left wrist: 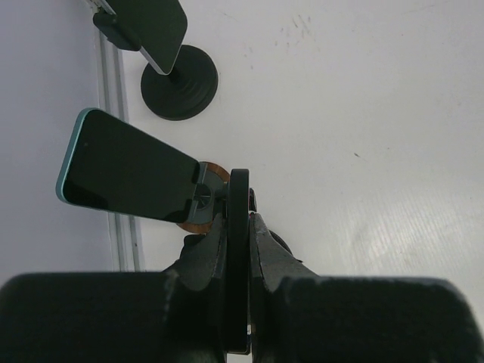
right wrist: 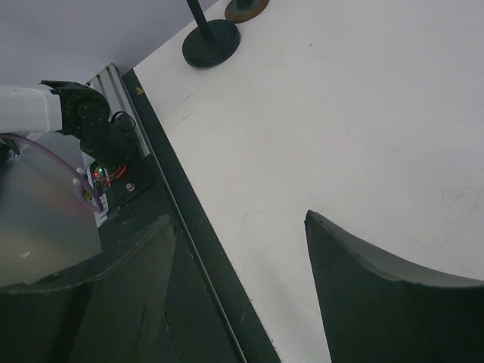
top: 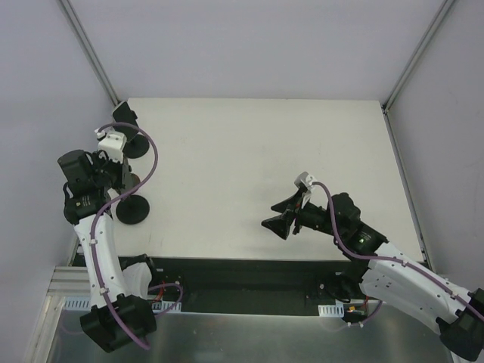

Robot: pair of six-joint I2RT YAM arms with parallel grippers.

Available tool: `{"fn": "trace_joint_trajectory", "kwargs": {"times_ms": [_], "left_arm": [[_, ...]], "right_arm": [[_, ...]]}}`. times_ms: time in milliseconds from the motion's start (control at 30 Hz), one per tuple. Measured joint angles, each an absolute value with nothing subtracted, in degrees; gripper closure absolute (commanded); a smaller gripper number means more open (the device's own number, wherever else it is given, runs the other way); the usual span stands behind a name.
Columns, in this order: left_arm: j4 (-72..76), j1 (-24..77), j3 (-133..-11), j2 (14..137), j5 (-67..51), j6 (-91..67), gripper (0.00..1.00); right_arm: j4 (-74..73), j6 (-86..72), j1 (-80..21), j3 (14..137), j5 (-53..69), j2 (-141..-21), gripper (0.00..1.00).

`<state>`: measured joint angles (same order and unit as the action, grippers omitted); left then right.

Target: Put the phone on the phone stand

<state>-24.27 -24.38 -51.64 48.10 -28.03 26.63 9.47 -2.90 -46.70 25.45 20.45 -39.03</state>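
A: Left gripper [left wrist: 239, 221]?
B: Pinched narrow on a thin black phone [left wrist: 239, 193], seen edge-on; another phone [left wrist: 125, 170], teal rim, dark screen, tilted just past the fingertips, resting on its own stand.
A: Right gripper [right wrist: 236, 227]?
B: Spread wide, holding nothing; over the table [top: 249, 151] near its front edge.

Top view looks down from above and behind the arm bases [top: 117, 327], far enough for the whole white table [top: 249, 151]. Left wrist view sits close, looking along its fingers [left wrist: 203, 261] at the table's left edge (phone [left wrist: 125, 168] fills mid-frame). Right wrist view faces across the table toward the near-left corner; its round stand base [right wrist: 211, 43] also shows from the top.
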Motion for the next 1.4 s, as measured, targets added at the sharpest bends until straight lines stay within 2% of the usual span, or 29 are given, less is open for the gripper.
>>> {"fn": "trace_joint_trajectory", "kwargs": {"times_ms": [633,1000,1033,1067,1167,1200,1400], "left_arm": [[-26.96,-30.17,-53.91,50.65,-31.03,32.88,1.0],[-25.19,-33.5,-50.48,47.48,-30.55,33.61,1.0],[-25.06,-33.47,-50.37,47.46,-30.37,33.61,0.97],[-24.73,-33.47,-50.22,47.46,-30.11,33.56,0.87],[-23.73,-33.5,-49.78,47.4,-29.02,33.71,0.73],[-23.14,-33.47,-49.56,47.29,-28.01,33.98,0.64],[-22.0,-33.85,-47.29,47.2,-23.92,34.15,0.5]], "right_arm": [[10.7,-2.98,-46.7,25.34,21.76,-38.13,0.29],[11.0,-3.4,-46.7,24.49,22.0,-37.93,0.29],[11.0,-3.42,-46.7,24.49,22.0,-37.85,0.29],[11.05,-3.42,-46.7,24.49,22.02,-37.8,0.29],[11.27,-3.49,-46.7,24.49,22.13,-37.63,0.29],[11.33,-3.53,-46.7,24.49,22.17,-37.56,0.29],[11.35,-3.6,-46.7,24.47,22.61,-37.5,0.29]]}}
